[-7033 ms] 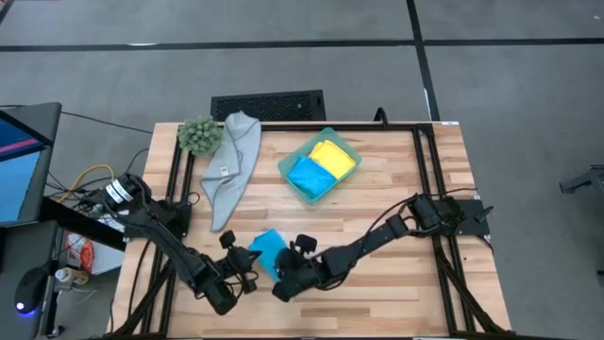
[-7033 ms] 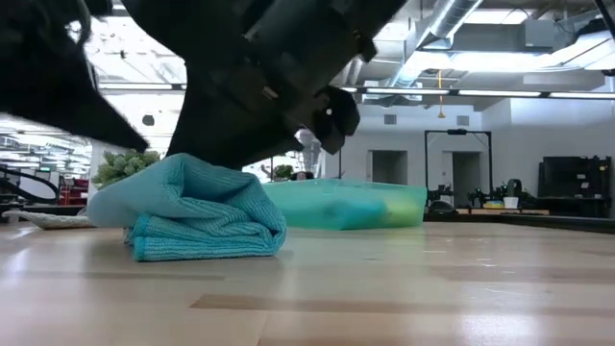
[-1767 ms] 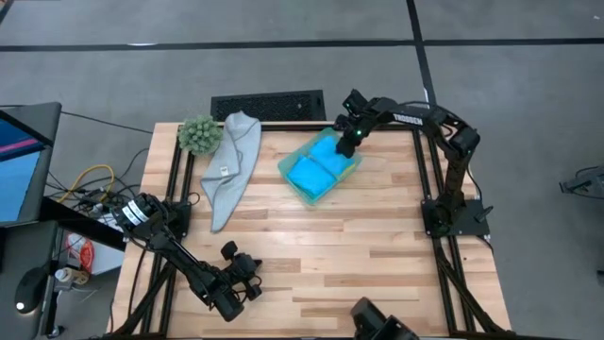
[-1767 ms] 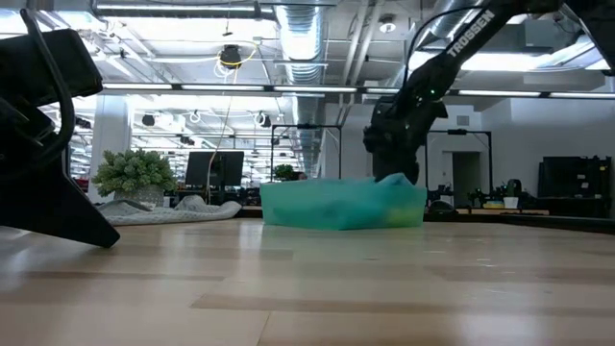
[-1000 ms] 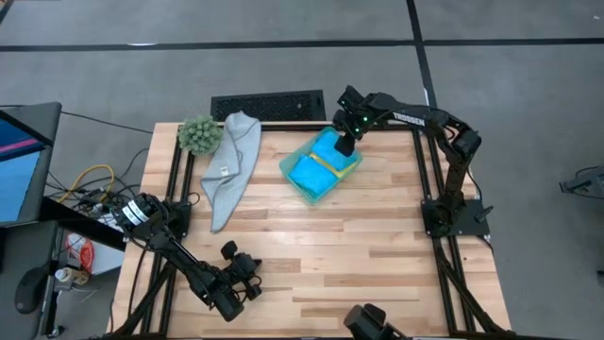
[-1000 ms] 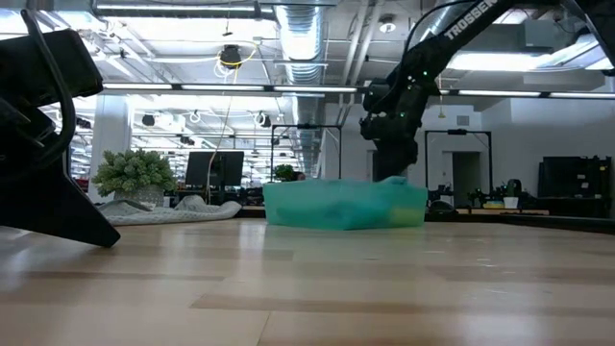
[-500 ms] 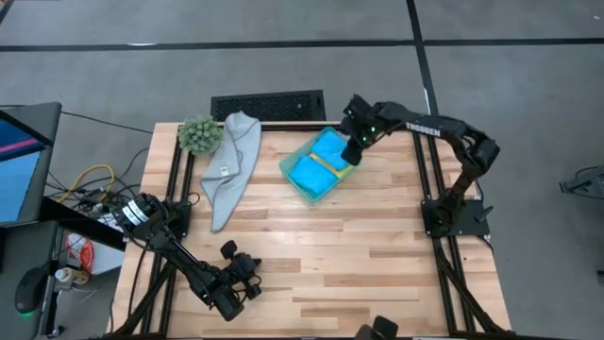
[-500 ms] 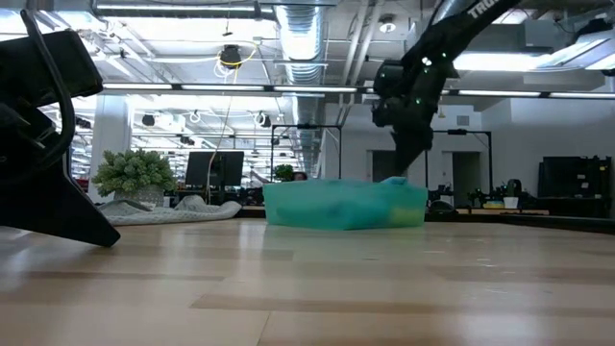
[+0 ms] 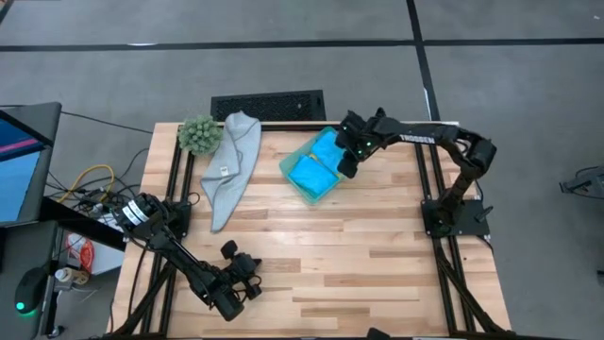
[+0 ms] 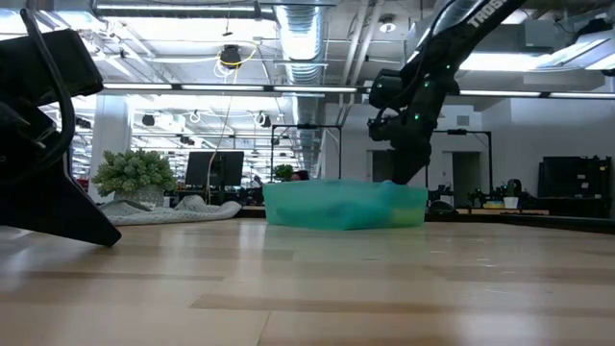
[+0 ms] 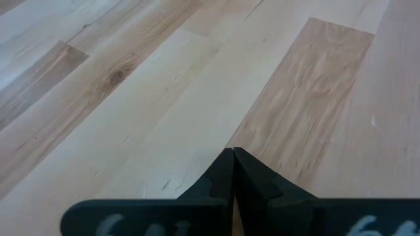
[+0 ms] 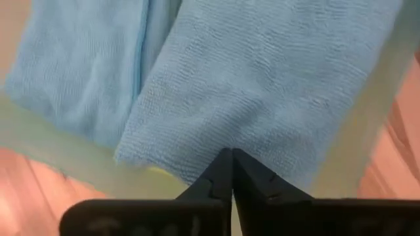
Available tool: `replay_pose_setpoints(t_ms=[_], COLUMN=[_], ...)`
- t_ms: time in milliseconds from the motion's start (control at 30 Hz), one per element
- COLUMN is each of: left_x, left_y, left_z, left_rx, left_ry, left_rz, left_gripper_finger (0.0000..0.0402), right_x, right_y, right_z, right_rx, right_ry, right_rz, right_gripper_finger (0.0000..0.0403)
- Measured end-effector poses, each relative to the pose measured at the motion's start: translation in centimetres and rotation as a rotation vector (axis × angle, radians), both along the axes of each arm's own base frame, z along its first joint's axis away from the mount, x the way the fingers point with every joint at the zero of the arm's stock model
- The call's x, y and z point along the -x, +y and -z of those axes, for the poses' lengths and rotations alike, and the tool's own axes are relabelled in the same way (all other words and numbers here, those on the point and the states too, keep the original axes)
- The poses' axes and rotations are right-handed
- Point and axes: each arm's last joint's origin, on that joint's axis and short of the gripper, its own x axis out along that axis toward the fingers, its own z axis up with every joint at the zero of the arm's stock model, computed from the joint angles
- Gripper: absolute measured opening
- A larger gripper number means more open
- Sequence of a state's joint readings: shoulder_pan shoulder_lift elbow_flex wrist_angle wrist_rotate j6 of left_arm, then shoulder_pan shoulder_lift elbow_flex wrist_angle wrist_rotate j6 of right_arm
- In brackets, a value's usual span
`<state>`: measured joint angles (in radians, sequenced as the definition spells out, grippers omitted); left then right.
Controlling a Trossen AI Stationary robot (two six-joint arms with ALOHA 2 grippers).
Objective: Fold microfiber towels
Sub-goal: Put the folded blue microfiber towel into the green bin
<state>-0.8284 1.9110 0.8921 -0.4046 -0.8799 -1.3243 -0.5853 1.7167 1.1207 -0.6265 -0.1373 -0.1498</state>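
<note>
Two folded sky-blue towels [image 9: 307, 175] [image 9: 327, 147] lie side by side in the translucent teal tray [image 9: 289, 178] at the table's far middle. A sliver of the yellow towel [image 12: 157, 172] shows under one of them. My right gripper [image 9: 345, 167] is shut and points down over the tray's right end, at the edge of the farther blue towel [image 12: 275, 85]. The grey towel [image 9: 231, 165] lies limp and unfolded at the far left. My left gripper [image 9: 233, 291] is shut and waits low over the table near the front edge. My right gripper's shut fingertips [image 12: 231, 157] come from above at the blue towel's folded edge [image 12: 197, 167], just inside the tray's rim [image 10: 408, 187]. I cannot tell whether they touch the cloth.
A fuzzy green plant ball [image 9: 200, 135] stands at the far left corner beside the grey towel. Bare wood [image 9: 359, 246] spreads across the table's middle and near right. A black grille [image 9: 267, 104] lies just past the far edge.
My right gripper has gone away from the table's near edge to the tray's right end, rising a little and coming down again to the rim. The blue towels have stayed in the tray.
</note>
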Motion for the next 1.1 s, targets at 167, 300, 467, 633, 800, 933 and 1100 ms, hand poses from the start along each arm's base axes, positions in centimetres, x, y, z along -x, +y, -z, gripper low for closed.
replay_pose_setpoints(t_ms=[167,300,467,633,800,933,1100], left_x=[0.0,0.0,0.0,0.0,0.0,0.0,0.0], left_y=[0.0,0.0,0.0,0.0,-0.1,-0.1,-0.1], left_z=[0.0,0.0,0.0,0.0,0.0,0.0,0.0], left_rx=[0.005,0.003,-0.009,-0.007,0.002,0.018,0.012], left_ry=[0.001,0.005,0.015,0.014,0.007,-0.004,0.000], left_rz=[0.001,0.002,0.015,0.015,0.008,-0.007,0.003], left_gripper_finger=[0.0000,0.0000,0.0000,0.0000,0.0000,0.0000,0.0000], right_x=[-0.9,-1.2,-0.8,-0.8,-1.7,-2.4,-2.9], right_y=[0.5,0.8,1.1,2.2,3.6,4.3,4.4], right_z=[1.8,2.2,-0.5,-2.5,-1.7,0.1,1.3], right_rx=[-0.018,0.041,0.113,0.131,0.109,0.077,0.071], right_ry=[0.047,0.103,0.056,-0.015,0.010,0.072,0.103], right_rz=[-0.023,-0.012,0.022,0.020,-0.028,-0.049,-0.064], right_gripper_finger=[0.0017,0.0015,0.0022,0.0022,0.0015,0.0018,0.0020])
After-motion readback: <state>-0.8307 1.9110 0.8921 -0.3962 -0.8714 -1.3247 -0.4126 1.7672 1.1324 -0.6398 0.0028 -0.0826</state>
